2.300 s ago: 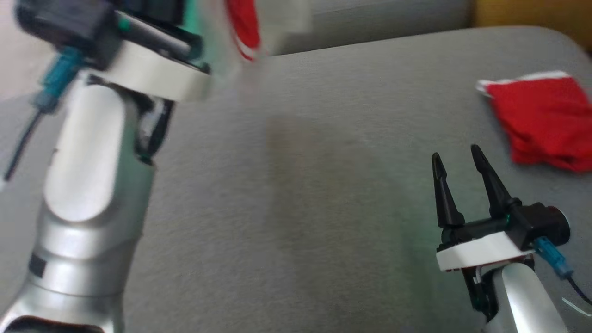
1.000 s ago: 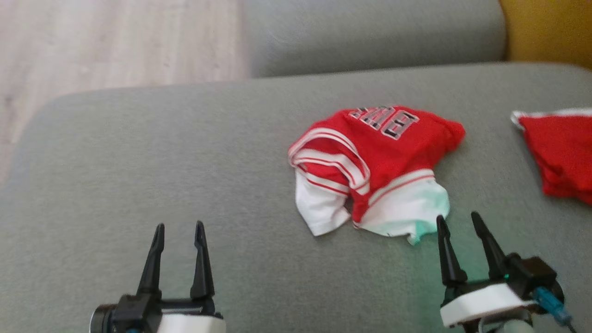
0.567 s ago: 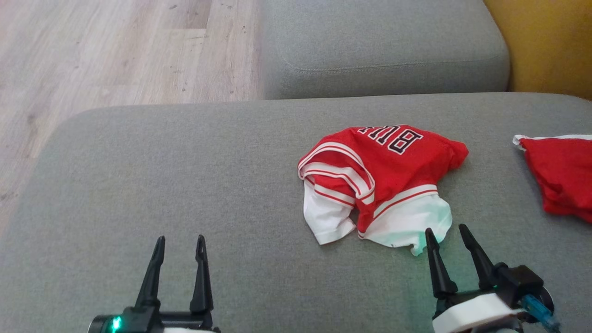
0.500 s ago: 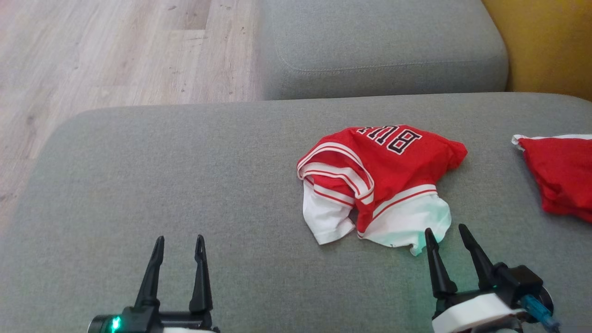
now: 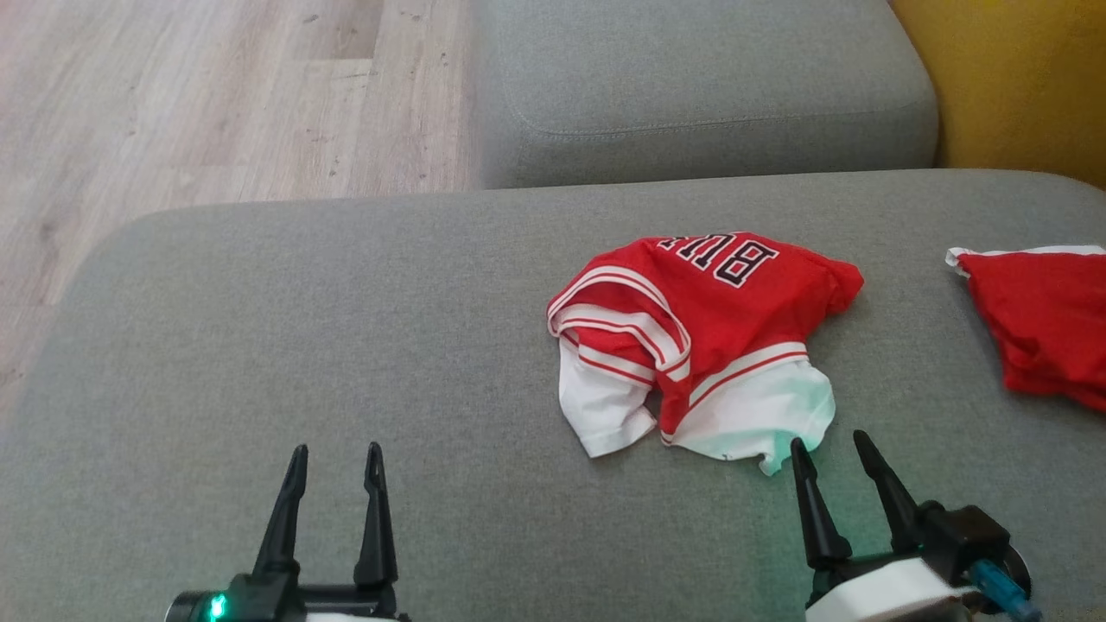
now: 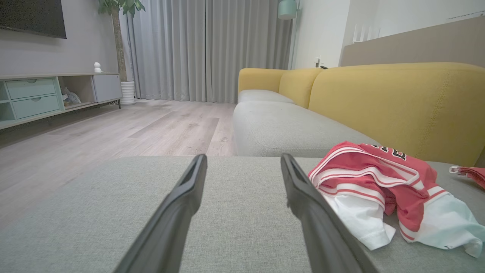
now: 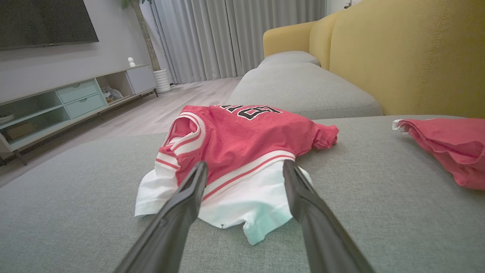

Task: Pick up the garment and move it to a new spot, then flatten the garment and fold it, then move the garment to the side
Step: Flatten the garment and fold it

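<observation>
**Red-and-white sports jersey [image 5: 734, 315] lies bunched, nothing in hand**

We've got the jersey heaped just right of centre in the head view, resting on the grey woven sofa cushion [image 5: 346, 345], lettering towards the top of the frame and the white hem towards us. At the lower left, our left gripper [image 5: 337, 449] has its fingers spread with nothing between them, well apart from the cloth. At the lower right, our right gripper [image 5: 828, 439] is released too, its tips just beside the white hem and aimed straight at it.

Flattening looks like our next job, and here's the worry. The fabric is doubled over itself, so a pinch at that hem could catch several layers and drag the whole heap instead of opening it. Come in too low and the tips dig into the cushion. A second red cloth [image 5: 1045, 320] sits near the right edge, and a wide sweep that way could snag it.
</observation>
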Motion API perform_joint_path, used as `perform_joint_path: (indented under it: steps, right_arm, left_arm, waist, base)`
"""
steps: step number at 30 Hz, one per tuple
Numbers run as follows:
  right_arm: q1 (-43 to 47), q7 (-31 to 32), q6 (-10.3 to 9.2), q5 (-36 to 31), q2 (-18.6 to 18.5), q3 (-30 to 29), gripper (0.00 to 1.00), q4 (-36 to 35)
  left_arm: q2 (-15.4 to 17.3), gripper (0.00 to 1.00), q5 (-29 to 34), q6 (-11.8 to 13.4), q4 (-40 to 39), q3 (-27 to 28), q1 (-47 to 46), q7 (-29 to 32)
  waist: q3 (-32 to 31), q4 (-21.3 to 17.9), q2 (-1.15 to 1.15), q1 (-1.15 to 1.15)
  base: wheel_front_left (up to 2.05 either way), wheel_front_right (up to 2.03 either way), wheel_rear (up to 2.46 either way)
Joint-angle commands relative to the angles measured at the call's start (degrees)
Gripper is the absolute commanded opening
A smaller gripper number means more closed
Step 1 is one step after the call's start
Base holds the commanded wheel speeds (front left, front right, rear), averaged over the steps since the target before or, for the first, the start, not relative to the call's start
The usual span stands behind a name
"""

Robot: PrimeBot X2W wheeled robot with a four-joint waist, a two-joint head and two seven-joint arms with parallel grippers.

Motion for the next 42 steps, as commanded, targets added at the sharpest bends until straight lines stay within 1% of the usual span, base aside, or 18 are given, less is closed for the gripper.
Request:
perform_joint_path:
  steps: [1, 10, 14, 18, 22, 26, 33, 37, 42]
  right_arm:
    - [-1.7, -0.1, -0.04, -0.5, -0.3, 1.3, 1.0, -1.7]
    - [-2.3, -0.1, -0.04, -0.7, -0.3, 1.7, 1.0, -1.7]
    - [-3.0, -0.1, -0.04, -0.7, -0.3, 2.2, 1.0, -2.0]
    - [-4.1, -0.1, -0.04, -0.9, -0.3, 3.0, 1.0, -2.6]
    - [-5.2, -0.1, -0.04, -0.8, -0.3, 3.4, 1.0, -3.8]
    - [-6.8, -0.1, -0.04, -0.7, -0.3, 4.8, 1.0, -5.2]
    - [-9.2, -0.1, -0.04, 0.1, -0.3, 6.4, 1.0, -6.5]
    - [-10.0, -0.1, -0.04, 0.9, -0.3, 6.6, 1.0, -6.7]
    - [-10.5, -0.1, -0.04, 1.8, -0.3, 6.6, 1.0, -6.9]
  left_arm:
    - [-0.1, 1.0, -0.2, 0.3, -1.5, 1.8, -1.9, -0.5]
    - [-0.1, 1.0, -0.6, 0.5, -1.3, 1.4, -2.2, -0.5]
    - [-0.1, 1.0, -1.0, 0.3, -1.0, 0.6, -2.7, -0.5]
    - [-0.1, 1.0, -2.2, -0.5, 0.0, -1.1, -3.9, -0.5]
    - [-0.1, 1.0, -2.9, -1.8, 1.9, -4.3, -6.2, -0.5]
    - [-0.1, 1.0, -2.9, -3.8, 6.3, -8.1, -10.5, -0.5]
    - [-0.1, 1.0, -3.3, -5.6, 14.9, -13.1, -19.9, -0.5]
    - [-0.1, 1.0, -4.5, -5.6, 19.6, -15.3, -24.1, -0.5]
    - [-0.1, 1.0, -5.4, -4.9, 23.8, -17.0, -27.8, -0.5]
  waist:
    - [0.1, -0.1, 0.0, 0.0]
    - [0.7, -0.8, 0.0, 0.0]
    - [1.5, -2.2, 0.0, 0.0]
    - [3.1, -5.3, 0.0, 0.0]
    - [5.5, -9.1, 0.0, 0.0]
    - [9.0, -13.0, 0.0, 0.0]
    - [14.3, -19.2, 0.0, 0.0]
    - [16.2, -21.7, 0.0, 0.0]
    - [17.6, -23.6, 0.0, 0.0]
  base:
    - [0.0, 0.0, 0.0]
    - [0.0, 0.0, 0.0]
    - [0.0, 0.0, 0.0]
    - [0.0, 0.0, 0.0]
    - [0.0, 0.0, 0.0]
    - [0.0, 0.0, 0.0]
    - [0.0, 0.0, 0.0]
    - [0.0, 0.0, 0.0]
    - [0.0, 0.0, 0.0]
